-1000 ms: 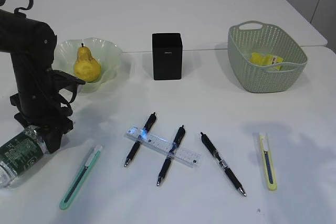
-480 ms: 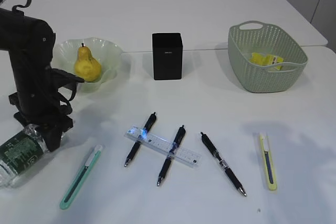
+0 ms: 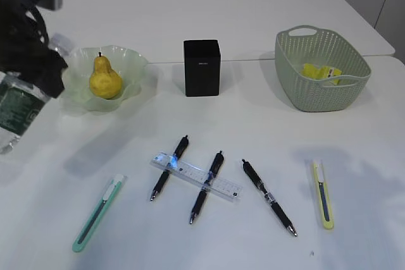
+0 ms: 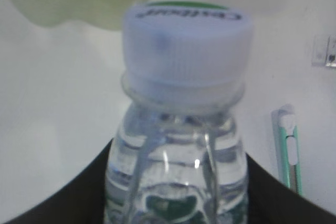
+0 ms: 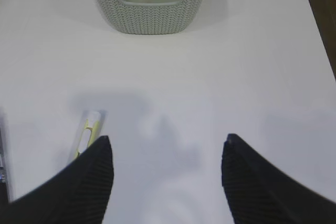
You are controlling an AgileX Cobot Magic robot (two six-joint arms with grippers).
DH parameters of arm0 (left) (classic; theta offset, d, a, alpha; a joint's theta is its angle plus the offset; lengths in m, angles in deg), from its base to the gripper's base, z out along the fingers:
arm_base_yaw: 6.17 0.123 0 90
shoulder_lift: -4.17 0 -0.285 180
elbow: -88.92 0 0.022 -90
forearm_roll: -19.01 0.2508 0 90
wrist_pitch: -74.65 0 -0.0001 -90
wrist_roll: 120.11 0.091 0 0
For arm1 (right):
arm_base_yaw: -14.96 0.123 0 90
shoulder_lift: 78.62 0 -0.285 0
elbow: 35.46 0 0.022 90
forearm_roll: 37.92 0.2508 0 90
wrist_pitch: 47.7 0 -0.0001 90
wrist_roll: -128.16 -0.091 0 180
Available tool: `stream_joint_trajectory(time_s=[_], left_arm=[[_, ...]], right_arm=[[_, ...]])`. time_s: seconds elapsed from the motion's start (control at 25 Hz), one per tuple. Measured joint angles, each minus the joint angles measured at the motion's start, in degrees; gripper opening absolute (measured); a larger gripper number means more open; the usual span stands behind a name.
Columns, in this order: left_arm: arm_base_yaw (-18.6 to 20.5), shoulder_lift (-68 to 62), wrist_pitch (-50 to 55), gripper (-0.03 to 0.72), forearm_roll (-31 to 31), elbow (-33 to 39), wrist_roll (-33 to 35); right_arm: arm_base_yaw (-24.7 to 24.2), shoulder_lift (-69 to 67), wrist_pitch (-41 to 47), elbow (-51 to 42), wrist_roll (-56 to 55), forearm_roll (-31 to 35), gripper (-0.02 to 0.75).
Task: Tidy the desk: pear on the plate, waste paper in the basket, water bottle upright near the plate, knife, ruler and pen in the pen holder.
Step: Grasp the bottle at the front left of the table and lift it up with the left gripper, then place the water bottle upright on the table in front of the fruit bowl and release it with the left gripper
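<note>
Lifted since the earlier frame, the water bottle [image 3: 14, 102] now hangs tilted in the left gripper [image 3: 38, 61] beside the wavy glass plate [image 3: 130, 71] holding the pear [image 3: 104, 79]. On the white table [image 3: 253, 124] lie three pens, the clear ruler [image 3: 196, 177], two knives; the perforated basket [image 3: 319, 71] holds waste paper [image 3: 319, 71]. Left wrist: fingers clamp the ribbed bottle [image 4: 178, 145]. Right wrist: right gripper [image 5: 165, 174] spread, empty, above bare table, basket [image 5: 149, 3] ahead.

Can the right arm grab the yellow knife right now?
Probably yes. The right gripper hangs open and empty above the table, the yellow knife lies just beside it, and nothing sits between them.
</note>
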Motion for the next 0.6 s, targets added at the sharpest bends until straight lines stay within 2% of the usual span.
stream_joint_trajectory(time_s=[0.16, 0.32, 0.4, 0.6], left_arm=[[0.00, 9.83, -7.04, 0.349, -0.11, 4.40, -1.67], [0.00, 19.34, -19.28, 0.349, -0.11, 14.22, -3.08], [0.00, 23.25, -27.49, 0.349, -0.11, 20.63, -4.10], [0.80, 28.50, -55.97, 0.349, -2.09, 38.96, -4.95]], right_arm=[[0.00, 0.00, 0.00, 0.00, 0.00, 0.00, 0.511], [0.00, 0.00, 0.00, 0.00, 0.00, 0.00, 0.511], [0.00, 0.00, 0.00, 0.00, 0.00, 0.00, 0.511], [0.00, 0.00, 0.00, 0.00, 0.00, 0.00, 0.511]])
